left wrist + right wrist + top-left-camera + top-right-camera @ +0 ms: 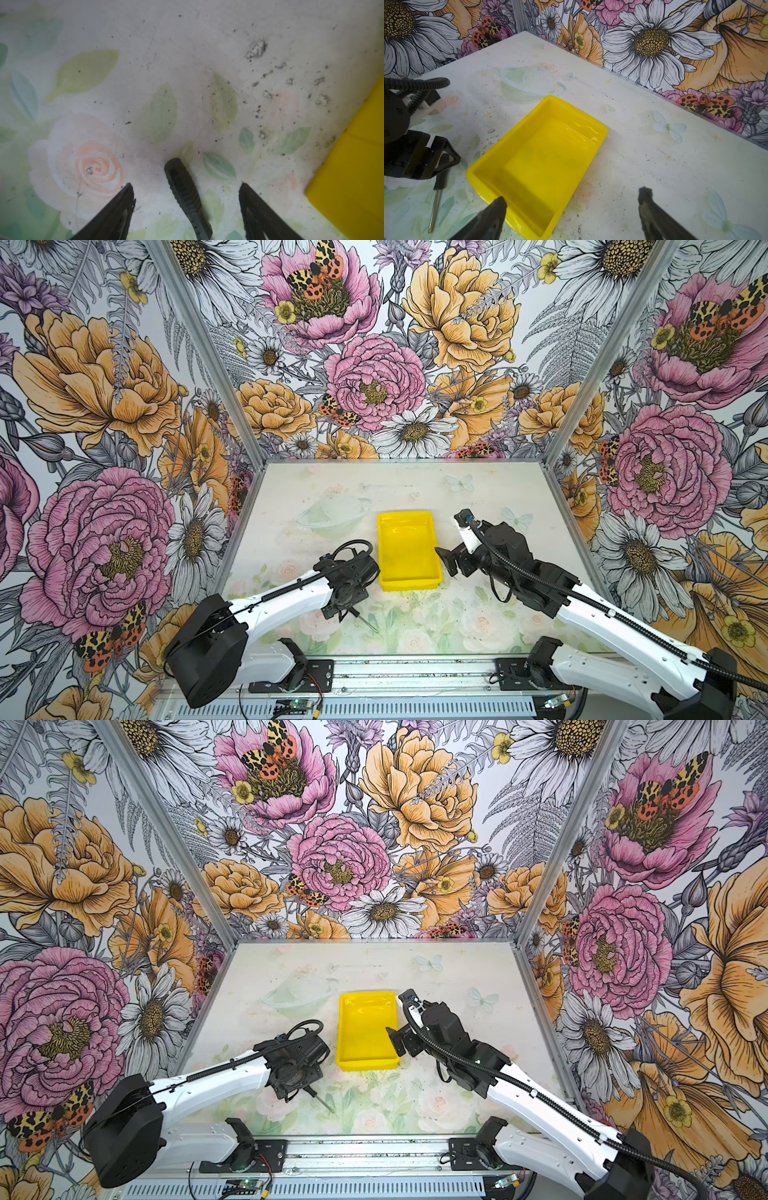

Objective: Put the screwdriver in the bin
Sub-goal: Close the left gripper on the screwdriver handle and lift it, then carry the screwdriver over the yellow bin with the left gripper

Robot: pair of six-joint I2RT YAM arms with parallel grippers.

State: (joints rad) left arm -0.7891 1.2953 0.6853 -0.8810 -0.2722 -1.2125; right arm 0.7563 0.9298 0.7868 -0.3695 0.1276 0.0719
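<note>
**Operator:** What do you get from above?

**Spotter:** In both top views your left gripper (347,608) sits low over the table (415,489), near the bin (409,547) at its near left corner but apart from it. The screwdriver (368,622) lies flat on the table under that gripper. Only its thin shaft and the end of its black handle show, slanting toward the front edge. Your right gripper (444,562) hangs at the bin's right wall with one fingertip at the rim. I cannot tell whether it touches.

**Operator:** And the left wrist camera?

**Spotter:** There your two fingers (116,214) stand apart, one on each side of the black ribbed handle. Bare table shows in both gaps, so the handle lies loose between them. A yellow piece of the bin shows at the picture's edge.

**Operator:** The right wrist camera?

**Spotter:** Your right gripper's fingers are spread wide and hold nothing. One tip is in front of the bin's rim and the other is over bare table. Past the bin you see the left gripper straddling the handle. The shaft rests on the table, outside the bin.
</note>
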